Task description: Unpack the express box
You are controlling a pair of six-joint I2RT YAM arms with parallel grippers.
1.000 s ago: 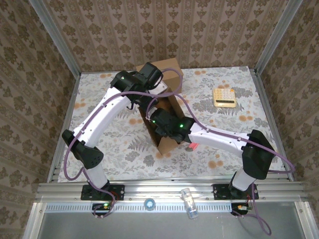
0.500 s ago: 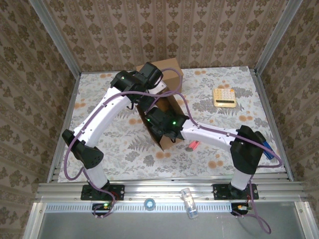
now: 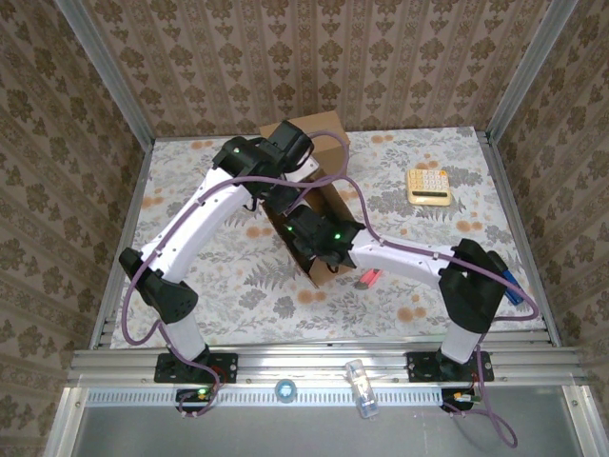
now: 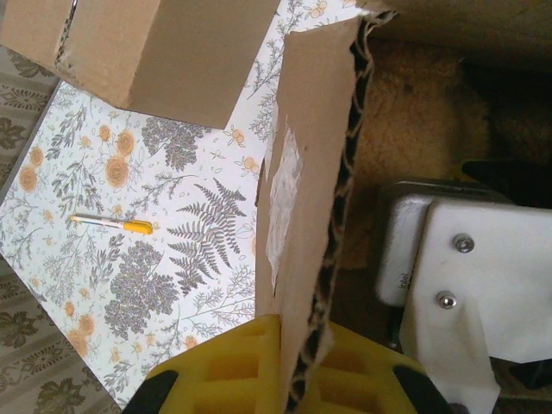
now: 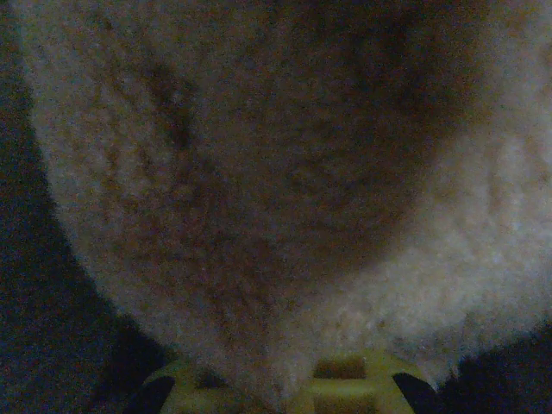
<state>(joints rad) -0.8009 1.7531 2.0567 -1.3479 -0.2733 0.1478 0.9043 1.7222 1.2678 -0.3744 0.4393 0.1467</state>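
Top view, 6 o'clock edge: clear vial (image 3: 360,386) lies on the metal rail (image 3: 533,360) between the arm bases. Right arm (image 3: 409,259) rises from its base at 5 o'clock to a bent elbow; the forearm runs low toward 9 o'clock and the wrist dips into the open express box (image 3: 306,271). The box sits mid tabletop (image 3: 219,276), long axis 11 to 5. Small pink item (image 3: 369,278) lies flat near the box's 4 o'clock corner. Left arm (image 3: 205,214) leans from 7 o'clock toward 1 o'clock, wrist folded down over the box's far end. Cream calculator-like keypad (image 3: 428,186) is far at 2 o'clock, well apart from the box. The left wrist view adds grip detail: left end effector (image 4: 289,366) is clamped on the box's side wall, with the corrugated edge between yellow fingers (image 4: 224,371). It also gives a white-and-yellow pen (image 4: 112,224) on the tabletop at 9 o'clock, tan plush (image 4: 414,112) inside the box, and the right arm's white housing (image 4: 466,276) at 4 o'clock. A second cardboard panel (image 4: 129,43) is at 11 o'clock. In the right wrist view, right end effector (image 5: 276,388) is closed, with plush fur pinched between its yellow fingers at 6 o'clock. Dark box interior shows at 8 o'clock.
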